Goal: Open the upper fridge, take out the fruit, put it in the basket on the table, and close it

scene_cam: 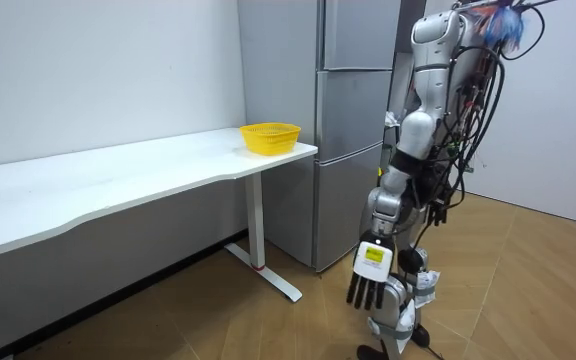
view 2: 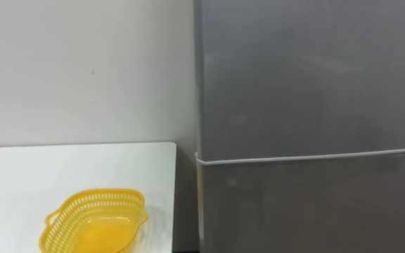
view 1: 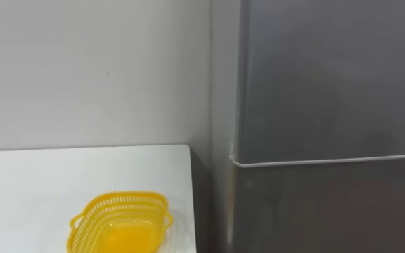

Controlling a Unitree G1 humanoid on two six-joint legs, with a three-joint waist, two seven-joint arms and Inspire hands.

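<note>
Room view: straight, released fingers [scene_cam: 360,296] are seen pointing at the floor [scene_cam: 218,320], with nothing held in them. They belong to the left hand [scene_cam: 369,280], which is hung low at the robot's side on a lowered arm. The robot is shown standing upright on the wood floor, just in front of the grey fridge [scene_cam: 348,120] and turned toward it. The fridge's upper door [scene_cam: 360,35] is seen shut, as are the doors stacked below it, so whatever is stored inside is hidden. In the eye views, a pale seam [view 1: 329,161] is drawn across the closed grey front. Just beside the fridge, a white table [view 1: 34,183] is set against the pale wall [view 1: 83,70]. A yellow basket [view 1: 120,223] is placed on the table near the end closest to the fridge.
</note>
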